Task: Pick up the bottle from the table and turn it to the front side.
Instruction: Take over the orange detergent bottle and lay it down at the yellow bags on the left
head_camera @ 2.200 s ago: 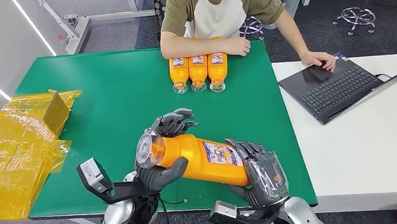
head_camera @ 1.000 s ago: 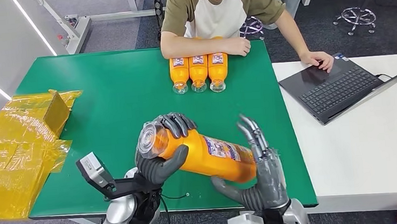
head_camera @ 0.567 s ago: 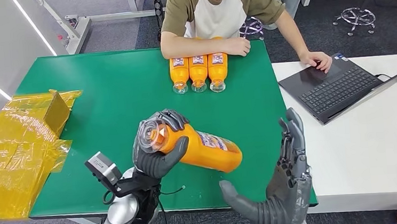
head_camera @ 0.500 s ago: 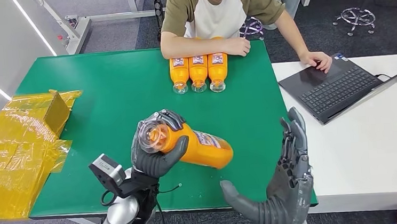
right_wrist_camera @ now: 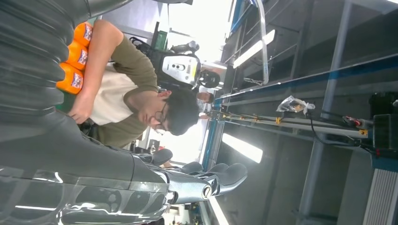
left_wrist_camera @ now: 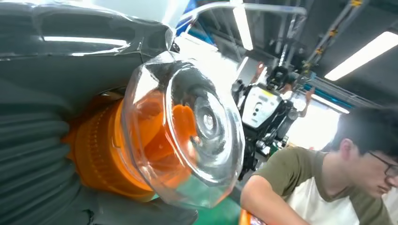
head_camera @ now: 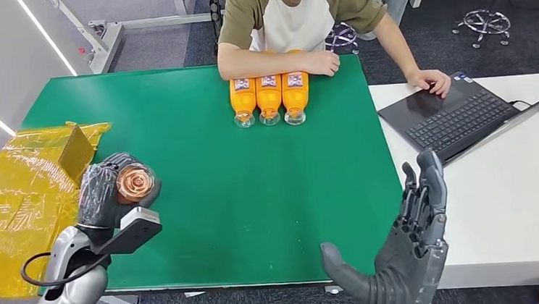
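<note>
Left hand (head_camera: 106,195) of mine is wrapped around the orange bottle (head_camera: 135,183), gripping it near the clear cap end, which faces back toward my head camera; the wrist view shows the same clear domed cap (left_wrist_camera: 187,126) and orange neck bulging out of my grey palm. That hand holds the bottle above the left edge of the green surface (head_camera: 255,189), just beside the crumpled yellow plastic wrap (head_camera: 24,207) on its outer side. My right hand (head_camera: 406,257) is raised at the near right corner of the surface, fingers straight and spread, thumb out, holding nothing, well apart from the bottle. Far ahead of both hands, three more orange bottles (head_camera: 269,94) lie side by side, touching, under a seated person's forearm (head_camera: 274,64). Beyond my right hand, a laptop (head_camera: 453,119) sits on the white desk (head_camera: 503,206).
</note>
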{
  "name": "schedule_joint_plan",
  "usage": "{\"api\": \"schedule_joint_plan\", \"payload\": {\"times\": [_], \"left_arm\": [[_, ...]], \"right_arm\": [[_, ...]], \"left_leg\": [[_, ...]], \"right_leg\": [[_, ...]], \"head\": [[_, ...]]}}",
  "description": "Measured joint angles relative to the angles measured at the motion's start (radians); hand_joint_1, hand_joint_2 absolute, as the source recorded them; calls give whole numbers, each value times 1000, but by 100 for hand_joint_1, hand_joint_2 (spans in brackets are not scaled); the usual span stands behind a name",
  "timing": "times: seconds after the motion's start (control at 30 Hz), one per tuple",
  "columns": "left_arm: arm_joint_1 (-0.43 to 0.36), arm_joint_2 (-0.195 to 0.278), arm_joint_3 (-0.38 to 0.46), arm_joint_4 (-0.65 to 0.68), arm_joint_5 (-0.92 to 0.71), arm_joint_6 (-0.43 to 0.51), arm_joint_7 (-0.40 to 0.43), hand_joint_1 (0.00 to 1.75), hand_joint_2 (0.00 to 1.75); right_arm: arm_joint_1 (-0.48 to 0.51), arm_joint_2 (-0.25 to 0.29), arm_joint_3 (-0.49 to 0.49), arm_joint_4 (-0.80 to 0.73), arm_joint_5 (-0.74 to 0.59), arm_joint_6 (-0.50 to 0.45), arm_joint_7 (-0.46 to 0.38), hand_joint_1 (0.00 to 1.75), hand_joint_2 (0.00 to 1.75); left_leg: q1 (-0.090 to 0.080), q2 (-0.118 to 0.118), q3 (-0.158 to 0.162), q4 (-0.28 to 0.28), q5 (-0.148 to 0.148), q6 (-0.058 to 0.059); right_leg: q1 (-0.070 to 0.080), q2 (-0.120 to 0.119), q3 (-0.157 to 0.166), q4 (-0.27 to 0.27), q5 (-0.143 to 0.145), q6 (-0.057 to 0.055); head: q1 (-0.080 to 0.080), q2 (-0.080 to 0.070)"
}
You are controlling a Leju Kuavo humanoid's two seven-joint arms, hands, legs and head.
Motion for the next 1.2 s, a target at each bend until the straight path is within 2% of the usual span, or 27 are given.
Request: {"api": "schedule_joint_plan", "payload": {"times": [0.13, 0.2, 0.3, 0.4, 0.5, 0.6, 0.8, 1.03, 1.2], "left_arm": [[9, 59, 13, -14, -46, 1, 41, 175, 175], [26, 129, 28, -27, -96, 10, 97, 175, 175], [88, 257, 95, -64, -189, -7, 165, 175, 175], [137, 346, 180, -97, -234, -85, 170, 175, 175], [82, 390, 184, -57, -225, -228, 119, 175, 175], [-44, 395, 94, 83, -248, -304, 75, 175, 175], [-235, 375, -99, 360, -315, -298, 56, 175, 175], [-459, 281, -289, 709, -393, -306, -22, 175, 175], [-543, 216, -367, 874, -410, -323, -23, 175, 175]], "right_arm": [[10, 0, -4, -8, 4, 0, 7, 0, 175], [22, -2, -6, -17, 3, 0, 13, 0, 175], [40, -8, -7, -29, -2, 0, 20, 0, 175], [47, -16, -4, -38, 1, 0, 31, 0, 175], [42, -21, 6, -41, 1, 0, 49, 0, 175], [32, -28, 20, -40, -9, 0, 47, 0, 175], [25, -34, 32, -40, -21, 1, 47, 0, 175], [7, -36, 48, -39, -19, 1, 69, 0, 175], [2, -36, 51, -39, -8, 1, 80, 0, 175]], "left_leg": [[0, 1, 0, 0, 0, 0], [0, 3, 0, 0, -1, -1], [1, 6, 1, 0, -2, -3], [2, 4, 1, 0, -2, -3], [2, -3, 0, 0, -1, -4], [2, -6, 0, 0, 1, -6], [2, -1, 1, 0, 2, -6], [2, -1, 0, 1, 3, -5], [2, 1, 0, 1, 3, -6]], "right_leg": [[0, 1, 0, 0, 1, 0], [0, 3, 0, 0, 1, -1], [0, 7, -1, 0, 0, -1], [1, 4, -2, 0, -1, -2], [2, -2, -2, -1, -2, -3], [2, -6, 0, -1, 0, -5], [1, -1, -1, -1, 4, -6], [1, -1, -1, -1, 5, -5], [1, 1, -1, -1, 5, -5]], "head": [[0, 0], [1, 0], [0, 0], [0, 0], [0, 0], [1, 0], [1, 0], [0, 0], [1, 0]]}}
